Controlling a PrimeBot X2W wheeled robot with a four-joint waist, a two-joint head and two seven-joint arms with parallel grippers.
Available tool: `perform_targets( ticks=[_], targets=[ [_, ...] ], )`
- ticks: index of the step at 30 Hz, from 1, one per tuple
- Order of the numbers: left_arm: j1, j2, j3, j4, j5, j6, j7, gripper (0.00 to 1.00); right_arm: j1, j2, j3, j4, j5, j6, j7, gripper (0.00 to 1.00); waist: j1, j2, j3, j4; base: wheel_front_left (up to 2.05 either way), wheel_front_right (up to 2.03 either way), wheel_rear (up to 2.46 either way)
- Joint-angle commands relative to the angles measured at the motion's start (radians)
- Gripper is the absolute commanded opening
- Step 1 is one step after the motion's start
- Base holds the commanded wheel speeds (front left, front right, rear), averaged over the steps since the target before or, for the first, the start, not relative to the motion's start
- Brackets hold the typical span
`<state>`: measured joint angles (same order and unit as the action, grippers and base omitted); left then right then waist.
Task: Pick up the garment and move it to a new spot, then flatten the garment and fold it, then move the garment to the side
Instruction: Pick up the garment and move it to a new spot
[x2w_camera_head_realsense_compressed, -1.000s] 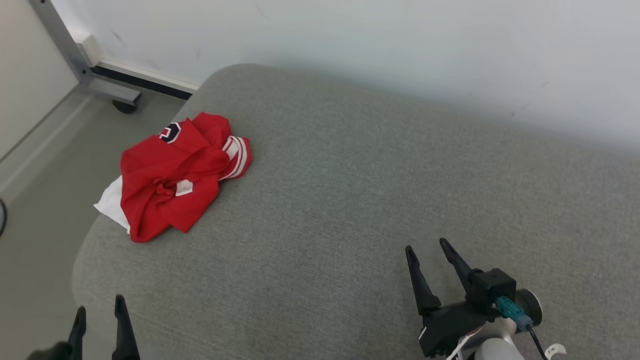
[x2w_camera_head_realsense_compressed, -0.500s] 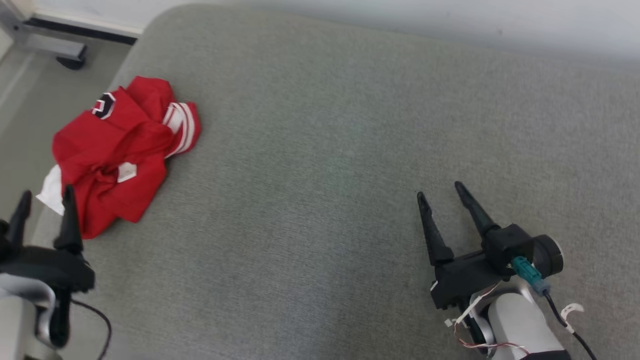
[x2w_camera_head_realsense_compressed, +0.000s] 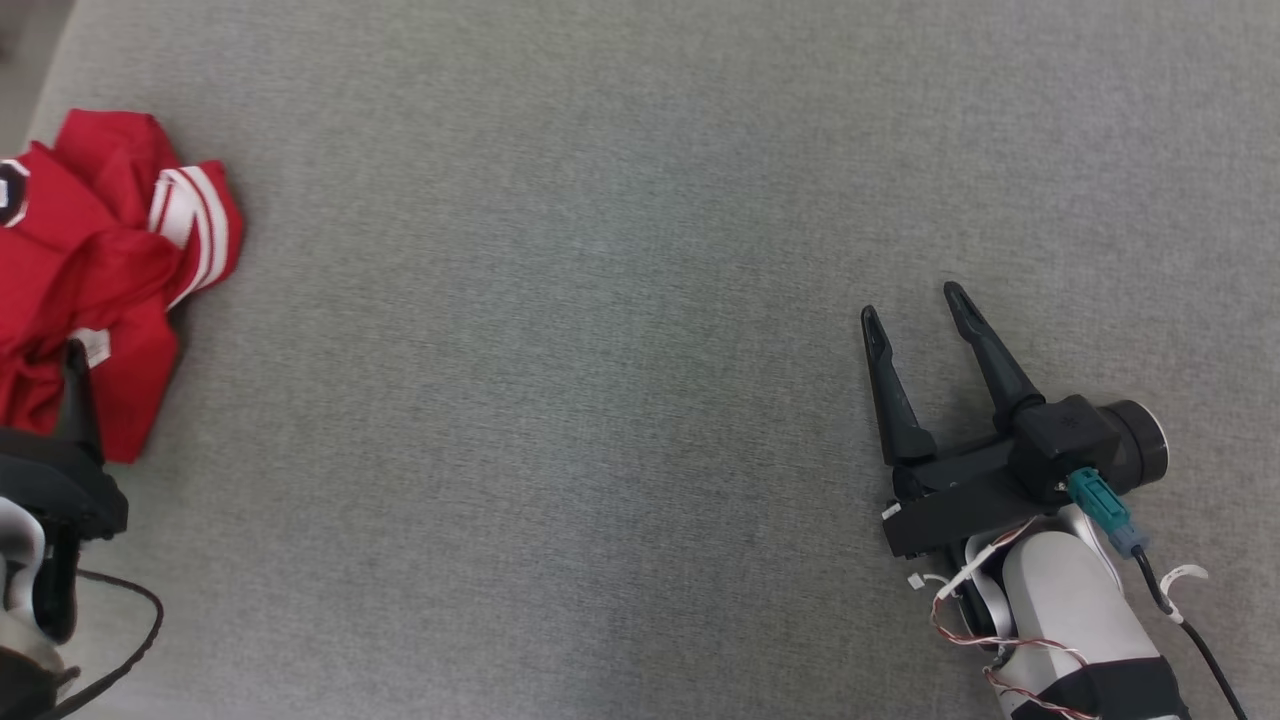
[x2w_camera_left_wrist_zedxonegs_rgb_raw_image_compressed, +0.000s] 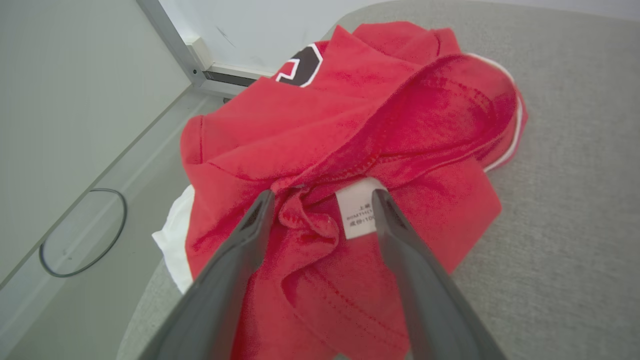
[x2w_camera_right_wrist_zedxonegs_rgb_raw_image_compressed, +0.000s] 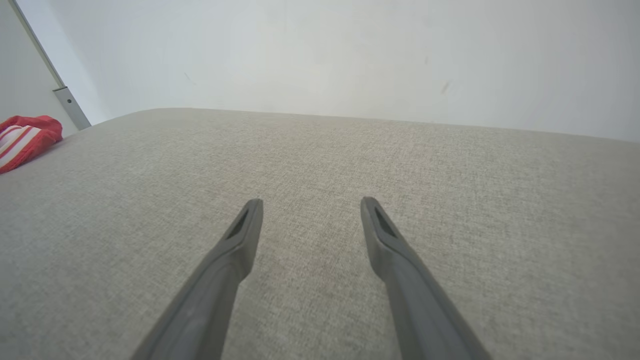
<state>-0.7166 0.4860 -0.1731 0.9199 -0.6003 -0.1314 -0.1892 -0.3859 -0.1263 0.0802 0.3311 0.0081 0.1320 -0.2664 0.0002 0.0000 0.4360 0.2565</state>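
Lying crumpled at the left edge of the grey cushion, the red garment was bunched into a loose heap, with a white-striped cuff turned toward the cushion's middle and a black-and-white emblem on the side nearest the cushion's far corner. A strip of white cloth stuck out from under the heap at the cushion's very edge, beside the floor. A thin black ring lay on that floor, off the cushion.

The left gripper stood over the heap with its jaws spread wide and nothing clamped between them. One finger sat on either side of a puckered fold and the white care label. Whether the tips touched the cloth could not be told.

The right gripper was over the cushion's right half, likewise spread wide and empty, with bare grey fabric between its fingers. It pointed toward the cushion's far edge, where a pale wall rose.
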Motion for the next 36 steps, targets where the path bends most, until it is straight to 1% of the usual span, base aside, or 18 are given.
perform_targets(
  ticks=[1,3,6,7,8,9,10,13,16,18,23,26,27,30,33,34,36],
  targets=[
    [-0.013,-0.007,-0.002,0.026,0.002,0.008,-0.008,1.0,0.02,-0.013,-0.013,0.029,-0.004,-0.003,0.006,1.0,-0.0002,0.0,0.027,-0.025,0.0,0.0,0.0],
    [-0.027,-0.016,-0.006,0.065,0.008,0.012,-0.017,1.0,0.021,-0.012,-0.014,0.033,-0.008,-0.003,0.007,1.0,-0.0002,0.0,0.028,-0.027,0.0,0.0,0.0],
    [-0.045,-0.024,-0.007,0.107,0.016,0.029,-0.037,1.0,0.021,-0.005,-0.014,0.035,-0.011,-0.003,0.007,1.0,-0.0002,0.0,0.025,-0.027,0.0,0.0,0.0],
    [-0.048,-0.025,-0.01,0.118,0.021,0.035,-0.044,0.85,0.021,-0.002,-0.013,0.036,-0.013,-0.003,0.007,1.0,-0.0002,0.0,0.021,-0.027,0.0,0.0,0.0],
    [-0.052,-0.024,-0.01,0.127,0.026,0.039,-0.051,0.49,0.021,0.0,-0.01,0.038,-0.014,-0.003,0.007,1.0,-0.0002,0.0,0.018,-0.028,0.0,0.0,0.0],
    [-0.057,-0.021,-0.013,0.136,0.032,0.046,-0.057,0.38,0.021,0.003,-0.008,0.039,-0.014,-0.003,0.007,1.0,-0.0002,0.0,0.014,-0.028,0.0,0.0,0.0],
    [-0.062,-0.019,-0.012,0.144,0.033,0.05,-0.061,0.0,0.023,0.006,-0.006,0.04,-0.014,-0.003,0.007,1.0,-0.0002,0.0,0.009,-0.029,0.0,0.0,0.0],
    [-0.071,-0.015,-0.009,0.184,0.033,0.053,-0.068,0.0,0.032,0.018,0.0,0.043,-0.006,-0.003,0.006,1.0,-0.0002,0.0,-0.009,-0.035,0.0,0.0,0.0],
    [-0.088,-0.001,-0.019,0.177,0.048,0.043,-0.075,0.0,0.029,0.025,-0.006,0.045,0.005,-0.003,0.006,1.0,-0.0002,0.0,-0.027,-0.041,0.0,0.0,0.0],
    [-0.104,0.009,-0.035,0.146,0.071,0.031,-0.076,0.0,0.029,0.032,-0.01,0.046,0.011,-0.003,0.005,1.0,-0.0002,0.0,-0.046,-0.045,0.0,0.0,0.0],
    [-0.153,0.04,-0.081,-0.002,0.155,0.012,-0.076,0.0,0.03,0.055,-0.015,0.053,0.03,-0.003,0.002,1.0,-0.0002,0.0,-0.114,-0.066,0.0,0.0,0.0],
    [-0.184,0.033,-0.112,-0.068,0.184,0.009,-0.076,0.0,0.036,0.064,-0.013,0.057,0.04,-0.003,0.002,1.0,-0.0002,0.0,-0.145,-0.079,0.0,0.0,0.0],
    [-0.195,0.028,-0.128,-0.096,0.197,0.005,-0.076,0.0,0.039,0.066,-0.013,0.061,0.046,-0.003,0.002,1.0,-0.0002,0.0,-0.16,-0.087,0.0,0.0,0.0],
    [-0.219,-0.017,-0.18,-0.183,0.22,0.0,-0.076,0.0,0.052,0.073,-0.014,0.074,0.066,-0.003,0.002,1.0,-0.0002,0.0,-0.207,-0.119,0.0,0.0,0.0],
    [-0.227,-0.086,-0.221,-0.27,0.195,0.002,-0.076,0.0,0.065,0.076,-0.015,0.08,0.083,-0.003,0.002,1.0,-0.0002,0.0,-0.245,-0.159,0.0,0.0,0.0],
    [-0.225,-0.119,-0.238,-0.312,0.175,0.002,-0.077,0.0,0.069,0.077,-0.013,0.082,0.096,-0.003,0.002,1.0,-0.0002,0.0,-0.254,-0.173,0.0,0.0,0.0],
    [-0.214,-0.159,-0.284,-0.371,0.147,0.002,-0.076,0.0,0.077,0.076,-0.007,0.082,0.111,-0.003,0.002,1.0,-0.0002,0.0,-0.268,-0.204,0.0,0.0,0.0]
  ],
)
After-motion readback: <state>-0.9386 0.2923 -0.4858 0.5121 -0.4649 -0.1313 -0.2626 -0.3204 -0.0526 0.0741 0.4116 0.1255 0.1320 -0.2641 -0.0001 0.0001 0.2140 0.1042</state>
